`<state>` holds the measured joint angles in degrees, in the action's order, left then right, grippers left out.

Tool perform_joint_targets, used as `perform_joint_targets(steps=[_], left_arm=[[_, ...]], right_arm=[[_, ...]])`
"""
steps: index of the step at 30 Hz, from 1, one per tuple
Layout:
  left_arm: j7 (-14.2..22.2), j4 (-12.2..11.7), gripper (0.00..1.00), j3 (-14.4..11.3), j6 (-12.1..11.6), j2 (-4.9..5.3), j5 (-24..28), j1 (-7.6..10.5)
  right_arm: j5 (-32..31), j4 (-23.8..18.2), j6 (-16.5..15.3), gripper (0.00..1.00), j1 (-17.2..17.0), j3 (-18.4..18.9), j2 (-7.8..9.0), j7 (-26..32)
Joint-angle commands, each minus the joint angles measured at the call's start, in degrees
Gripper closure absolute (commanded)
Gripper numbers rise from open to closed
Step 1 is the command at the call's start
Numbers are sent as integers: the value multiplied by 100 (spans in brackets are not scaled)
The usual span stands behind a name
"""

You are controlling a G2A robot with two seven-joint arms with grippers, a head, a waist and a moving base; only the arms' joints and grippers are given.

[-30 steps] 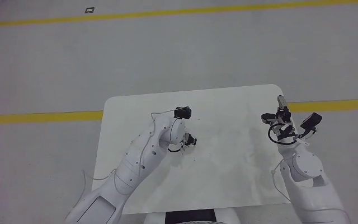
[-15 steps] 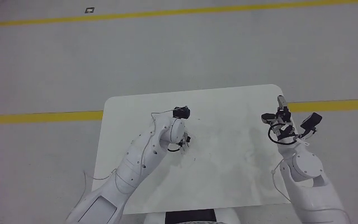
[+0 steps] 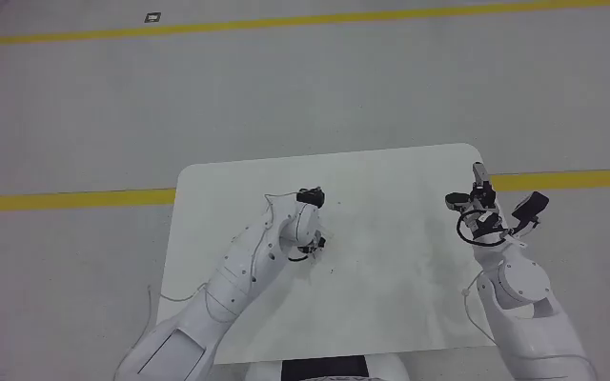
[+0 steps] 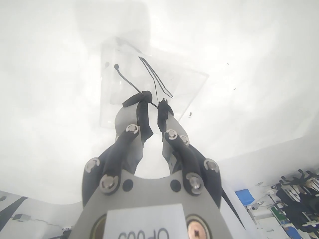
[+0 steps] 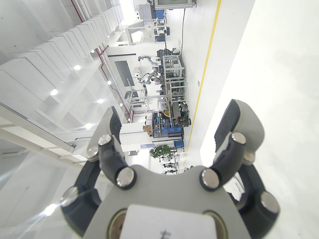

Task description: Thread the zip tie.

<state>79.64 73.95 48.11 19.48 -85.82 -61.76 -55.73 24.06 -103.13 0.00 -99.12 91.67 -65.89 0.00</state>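
Left wrist view: the left hand (image 4: pixel 153 100) is lowered onto a clear plastic sheet (image 4: pixel 184 83) that lies flat on the white tabletop (image 4: pixel 49 50). Its two black-tipped fingers (image 4: pixel 144 110) are close together but do not meet. A black zip tie (image 4: pixel 125 79) lies on the sheet, its small head pointing away from the hand. Its tail runs under one fingertip and across the narrow gap, so that tip hides part of the strap. Just beside the tie, two more thin black strips (image 4: pixel 155 77) lie on the same sheet, meeting at a point near the other fingertip. The fingers cover the sheet's near edge. A few dark specks (image 4: pixel 234 89) mark the tabletop beyond the sheet.

Right wrist view: the right hand (image 5: pixel 174 115) is spread wide and holds nothing. It faces out over the pale floor (image 5: pixel 286 75) and a yellow line (image 5: pixel 211 38) toward a hall with racks and machines.

Top view: the left hand is near the middle of the tabletop. The right hand is at the tabletop's right edge, well apart from it.
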Motion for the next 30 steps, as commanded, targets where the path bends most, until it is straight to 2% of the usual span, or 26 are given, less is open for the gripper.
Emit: perform_joint_targets(steps=[1,10,16,22,30], left_arm=[[0,-71,89,-8,0,-19,17,42],[-78,-257,86,12,0,-96,39,151],[-170,-272,89,92,0,-148,-78,132],[-233,-424,88,-10,0,-239,-159,173],[-358,-699,82,-105,0,-321,-156,222]], right_arm=[[0,0,0,0,0,0,0,0],[0,0,0,0,0,0,0,0],[0,0,0,0,0,0,0,0],[0,0,0,0,0,0,0,0],[0,0,0,0,0,0,0,0]])
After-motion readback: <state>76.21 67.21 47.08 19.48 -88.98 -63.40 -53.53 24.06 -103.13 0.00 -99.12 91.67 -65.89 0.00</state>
